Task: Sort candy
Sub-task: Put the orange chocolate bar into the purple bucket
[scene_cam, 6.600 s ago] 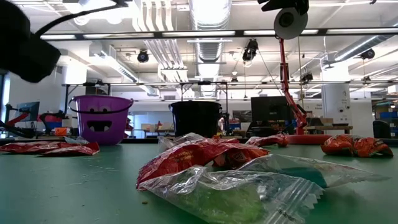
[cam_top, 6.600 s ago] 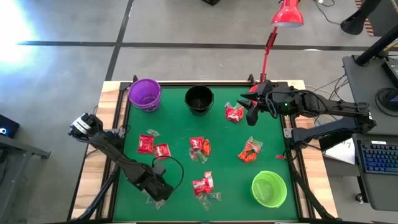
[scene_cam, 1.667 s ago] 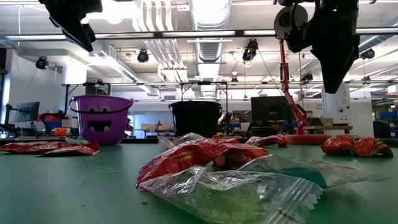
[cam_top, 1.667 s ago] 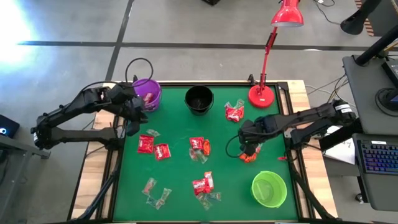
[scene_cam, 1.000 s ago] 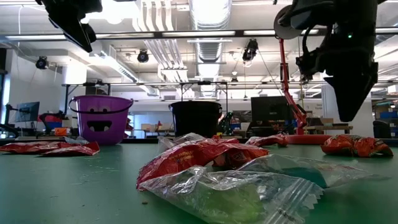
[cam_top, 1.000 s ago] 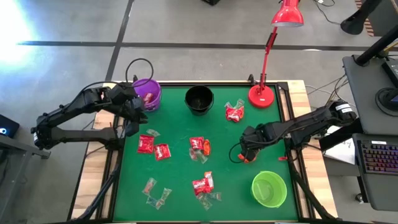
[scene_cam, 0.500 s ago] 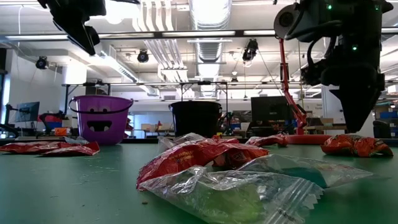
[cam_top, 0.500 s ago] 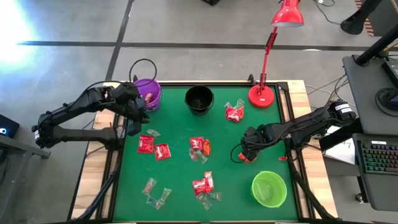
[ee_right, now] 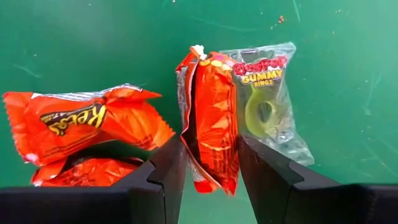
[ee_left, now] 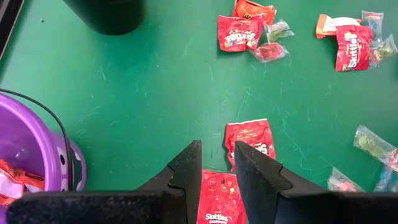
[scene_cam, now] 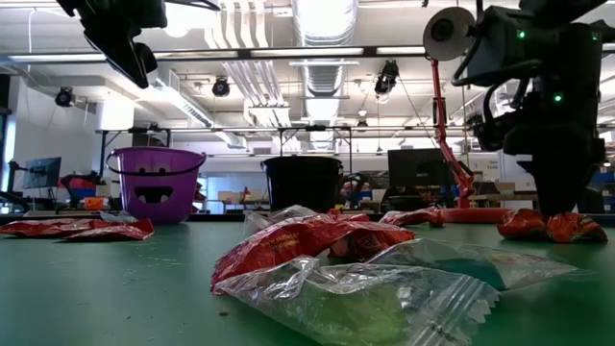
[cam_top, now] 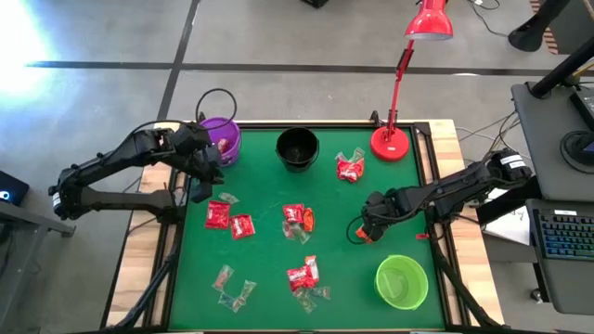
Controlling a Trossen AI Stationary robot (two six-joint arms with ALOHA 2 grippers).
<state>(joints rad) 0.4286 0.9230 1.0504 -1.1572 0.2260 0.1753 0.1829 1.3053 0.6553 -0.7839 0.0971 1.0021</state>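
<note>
The candy lies scattered on the green table: red packs, clear ones and orange ones at the right. My right gripper points down at the orange packs, open. Its fingers stand close on either side of an orange pack that stands on edge. Beside that pack lie another orange pack and a clear gummy-ring pack. My left gripper hangs high beside the purple bowl. Its fingers are a narrow gap apart with nothing between, above a red pack. My right gripper comes from above, a finger on each flat side of the upright orange pack. I cannot tell whether the fingers touch it. The pack's lower edge rests on the table.
A black bowl stands at the far middle and a green bowl at the near right. A red desk lamp stands at the far right corner. Red candy lies inside the purple bowl.
My right gripper has come down onto the orange packs, its fingers keeping the same gap. Red candy has gone into the purple bowl.
</note>
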